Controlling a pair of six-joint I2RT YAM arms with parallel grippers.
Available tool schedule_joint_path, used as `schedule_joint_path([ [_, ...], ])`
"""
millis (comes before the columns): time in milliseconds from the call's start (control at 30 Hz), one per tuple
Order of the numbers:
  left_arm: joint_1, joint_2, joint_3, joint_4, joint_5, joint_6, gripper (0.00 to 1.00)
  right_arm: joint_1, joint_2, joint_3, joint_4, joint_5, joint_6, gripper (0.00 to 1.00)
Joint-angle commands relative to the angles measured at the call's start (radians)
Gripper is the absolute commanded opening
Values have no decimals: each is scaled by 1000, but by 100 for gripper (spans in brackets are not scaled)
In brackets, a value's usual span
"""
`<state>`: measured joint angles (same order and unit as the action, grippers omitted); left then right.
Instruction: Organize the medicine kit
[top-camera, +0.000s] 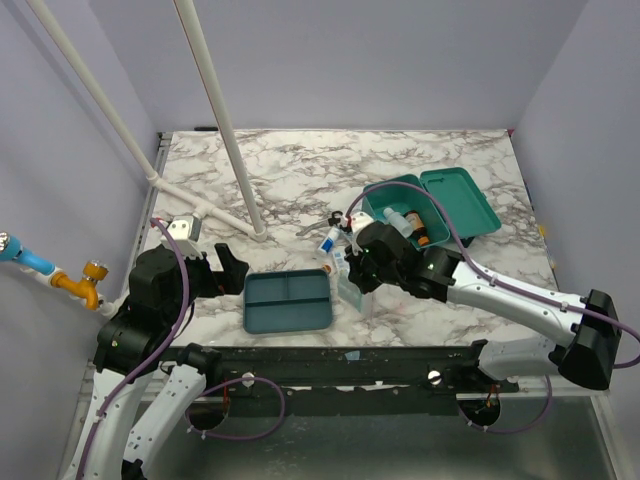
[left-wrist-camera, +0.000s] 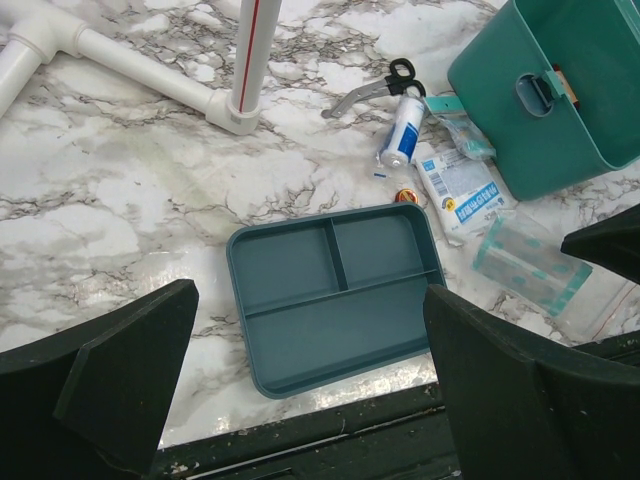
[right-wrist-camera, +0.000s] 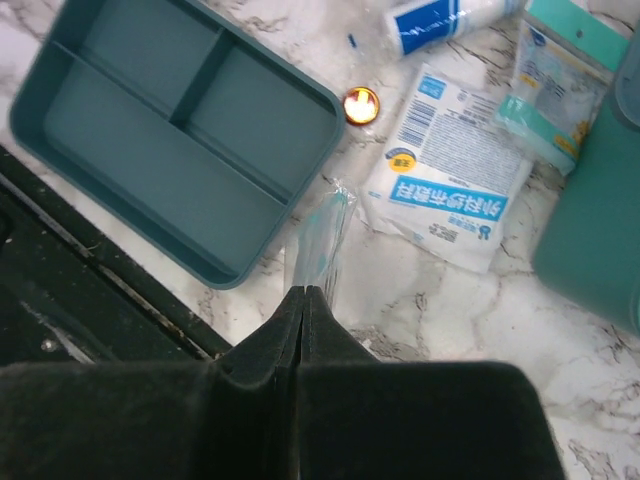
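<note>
The medicine kit (top-camera: 462, 205) (left-wrist-camera: 560, 110) (right-wrist-camera: 600, 230) lies open at the back right, lid flung back, with small bottles (top-camera: 405, 218) inside. My right gripper (top-camera: 355, 268) (right-wrist-camera: 304, 290) hangs just in front of it, shut on a clear packet with teal stripes (top-camera: 352, 288) (left-wrist-camera: 530, 262) (right-wrist-camera: 320, 235) that juts from the fingertips beside the tray's right end. The left gripper (top-camera: 232, 270) (left-wrist-camera: 310, 300) is open and holds nothing, left of the flat teal divided tray (top-camera: 288, 302) (left-wrist-camera: 330, 300) (right-wrist-camera: 170, 140).
Loose between tray and kit: a white tube with a blue label (left-wrist-camera: 402, 130) (right-wrist-camera: 440, 15), scissors (left-wrist-camera: 375, 88), a white sachet with blue print (left-wrist-camera: 462, 195) (right-wrist-camera: 445, 185), a teal-topped packet (left-wrist-camera: 458, 125), a small orange disc (right-wrist-camera: 361, 105). White pipe frame (top-camera: 235, 150) stands back left; black rail (top-camera: 320, 360) lines the near edge.
</note>
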<state>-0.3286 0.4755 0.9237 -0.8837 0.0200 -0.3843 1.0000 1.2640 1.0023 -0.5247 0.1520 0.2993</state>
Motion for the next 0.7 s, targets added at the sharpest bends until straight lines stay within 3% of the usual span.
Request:
schedule_joint_path([
  [0, 3, -3, 19, 11, 8, 15, 99, 22, -4, 68, 12, -113, -41, 1],
  [667, 3, -22, 19, -4, 11, 18, 99, 65, 287, 232, 261, -304, -109, 1],
])
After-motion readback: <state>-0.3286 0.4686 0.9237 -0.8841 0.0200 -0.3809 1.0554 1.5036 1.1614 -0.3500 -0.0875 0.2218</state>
